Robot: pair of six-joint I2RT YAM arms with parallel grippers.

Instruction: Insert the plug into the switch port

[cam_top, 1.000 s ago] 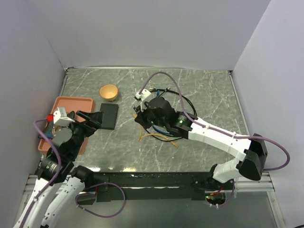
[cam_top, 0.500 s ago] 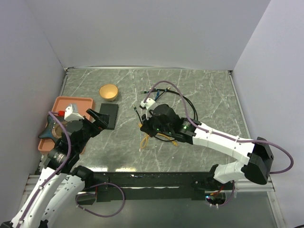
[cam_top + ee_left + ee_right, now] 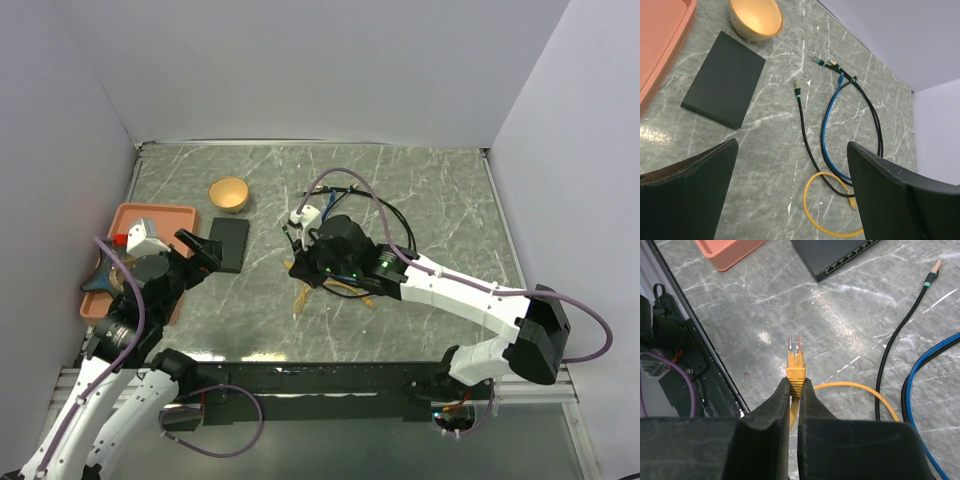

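Right wrist view: right jaws clamp the yellow plug (image 3: 794,354) by its boot, the switch (image 3: 835,255) at top centre; left jaws gape apart. The plug could pivot on contact, missing the port.

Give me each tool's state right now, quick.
Left tool: open, holding nothing.
Right tool: closed on the yellow plug.

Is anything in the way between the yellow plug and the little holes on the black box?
No, nothing visible. The right pincer holds the yellow plug, and only bare table lies between it and the switch ports. The black cable lies off to one side.
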